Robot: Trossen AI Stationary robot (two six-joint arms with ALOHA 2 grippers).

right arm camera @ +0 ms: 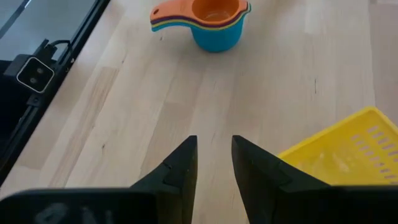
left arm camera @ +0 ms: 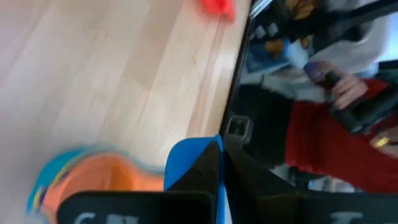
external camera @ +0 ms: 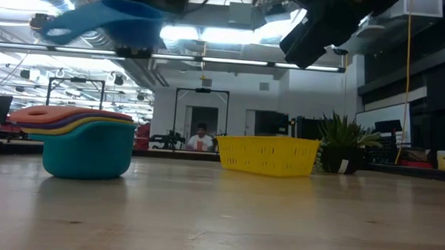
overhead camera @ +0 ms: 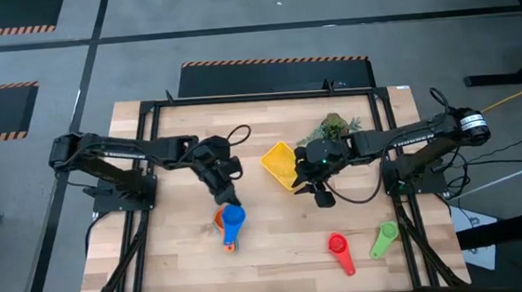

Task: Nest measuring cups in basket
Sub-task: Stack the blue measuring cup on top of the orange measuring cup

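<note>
Left hand (overhead camera: 229, 207) pinching smooth blue plastic cup (overhead camera: 234, 219), right hand (right arm camera: 214, 163) slightly spread (empty), perforated yellow basket (overhead camera: 278, 163)

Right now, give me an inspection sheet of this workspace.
Surface: wooden table, bare in the middle.
Job's things: stack of nested cups, orange on top, stands outside the basket; red cup and green cup lie apart near the front edge.
Clutter: plant beside the basket.
Grippers: left gripper shut on a blue cup above the stack; right gripper empty, jaws slightly apart, by the basket.
Cables: black cable loops under the right arm.
Surroundings: person beyond the table edge, in the left wrist view.
</note>
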